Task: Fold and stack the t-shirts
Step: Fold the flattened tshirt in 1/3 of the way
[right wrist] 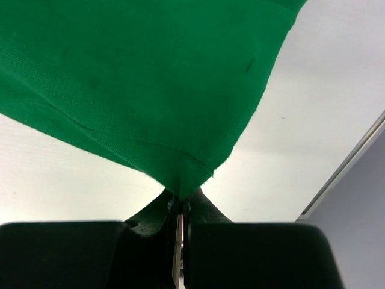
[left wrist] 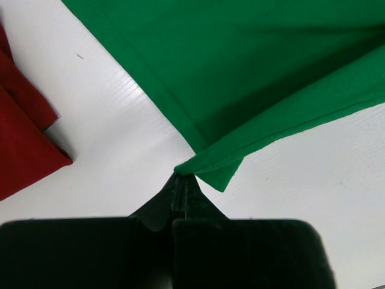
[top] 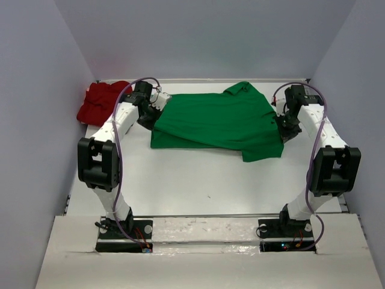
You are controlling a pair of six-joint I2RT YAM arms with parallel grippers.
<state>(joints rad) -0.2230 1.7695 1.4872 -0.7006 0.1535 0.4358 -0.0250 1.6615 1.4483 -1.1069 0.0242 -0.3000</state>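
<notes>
Nearest: left tool (left wrist: 182, 180) clamped on corner of green t-shirt (top: 216, 120); right tool (right wrist: 180, 201) pinched shut on its opposite edge. Likely purpose: hold both ends, spread shirt flat mid-counter (top: 198, 180) for folding. Red t-shirt (top: 102, 102) bunched at far-left corner, seemingly parked aside.

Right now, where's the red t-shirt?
In the top view the red t-shirt lies bunched at the far-left corner of the table, just left of the left hand, apart from the green t-shirt.
</notes>
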